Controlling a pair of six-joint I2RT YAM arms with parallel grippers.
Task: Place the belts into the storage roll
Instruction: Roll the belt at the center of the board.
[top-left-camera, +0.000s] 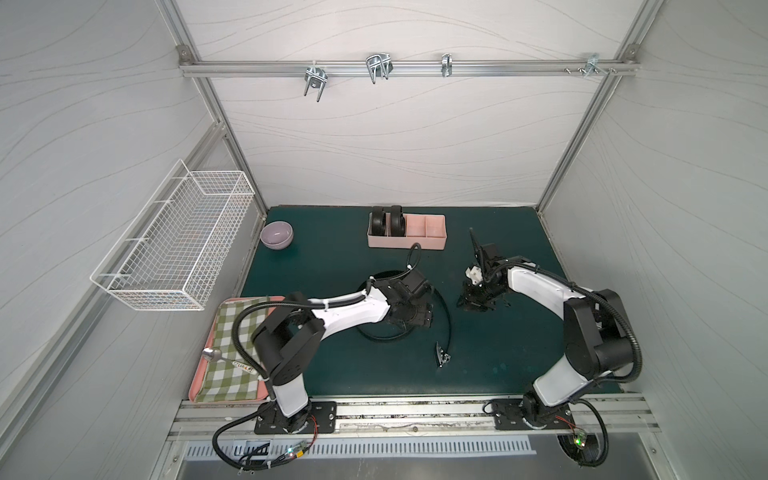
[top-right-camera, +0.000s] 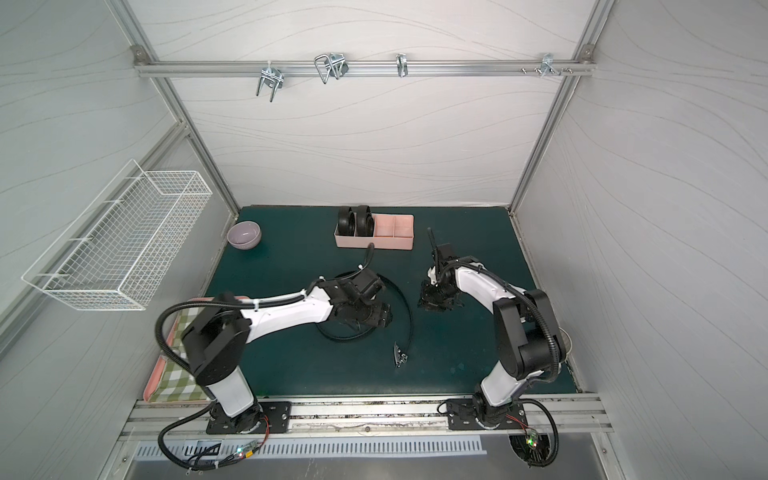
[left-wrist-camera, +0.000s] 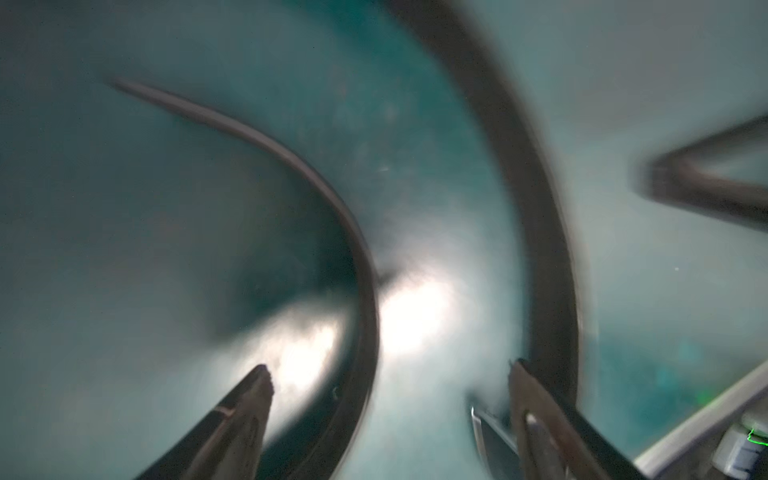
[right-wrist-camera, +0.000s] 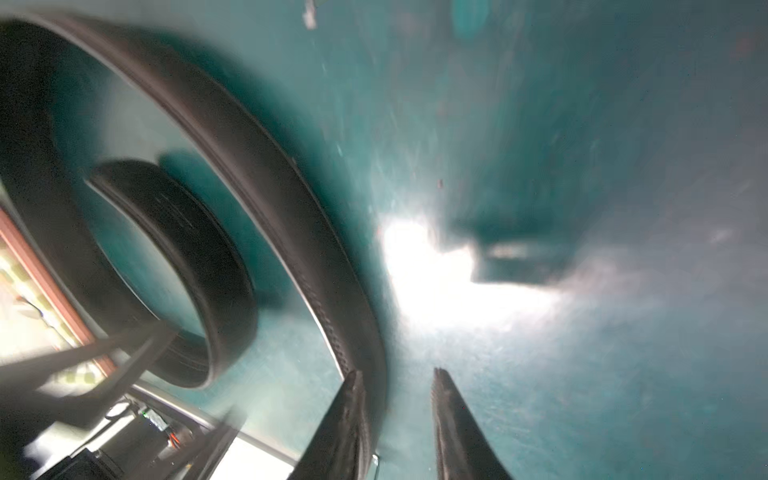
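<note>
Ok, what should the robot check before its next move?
1. Two coiled belts sit in the storage roll: ok.
2. Storage roll has two free compartments: ok.
3. Third belt rolled up: not ok, loose on the mat.
4. Left claw open over a strand: ok.
5. Right claw gripping the belt: not ok, strap runs beside it.
6. Buckle clear of both arms: ok.

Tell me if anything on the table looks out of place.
Yes: one belt lies uncoiled in a loose loop on the green mat, its buckle trailing toward the front, while two coiled belts stand in the storage roll.
</note>
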